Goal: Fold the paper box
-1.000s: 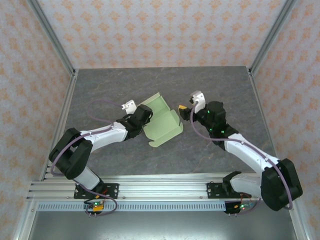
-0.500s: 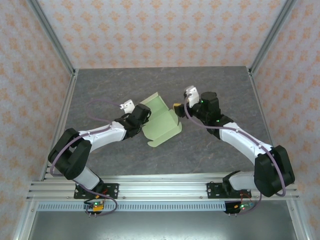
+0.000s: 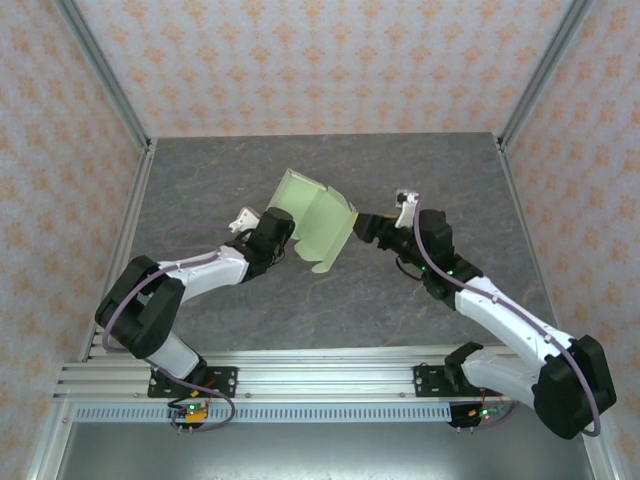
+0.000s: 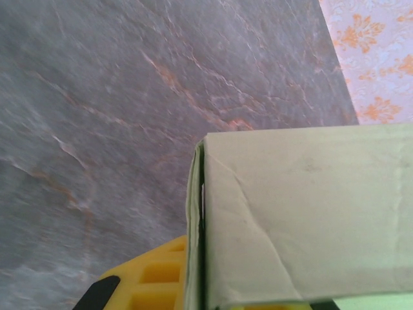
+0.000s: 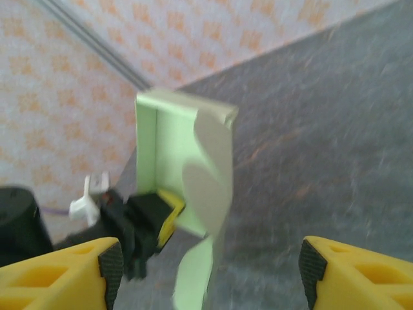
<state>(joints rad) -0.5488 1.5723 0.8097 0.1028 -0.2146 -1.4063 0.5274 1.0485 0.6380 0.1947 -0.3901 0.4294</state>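
The peach-patterned wallpaper wall (image 3: 60, 150) and a slanting aluminium frame post (image 3: 100, 75) close off the left side. Below them lies the grey marbled bench (image 3: 200, 180), bare around the arms. A ribbed aluminium rail (image 3: 320, 385) runs along its near edge.

From that rail the white-and-black left arm (image 3: 190, 272), with a purple cable looped along it, reaches to mid-bench. Its left pincer (image 3: 284, 236) is pressed together on the near-left edge of the pale light-green card paper box (image 3: 312, 222). The right wrist view shows this black pincer (image 5: 155, 216) with a yellow pad nipping the card low on its left side. In the left wrist view, one yellow finger (image 4: 151, 284) lies against the card's doubled corner edge.

The box sits at mid-bench between the two arms, tipped up on edge rather than lying flat. It is only part folded: a tall back panel (image 5: 171, 148) has a side wall turned in on the left and a folded lip along the top. Rounded flaps hang loose on the right. Up close, a slanting crease crosses the panel (image 4: 303, 213).

The right pincer (image 3: 360, 224) hovers just beside the box's right edge, its yellow fingers (image 5: 58, 274) spread wide with nothing between them. I cannot tell whether it touches the card.
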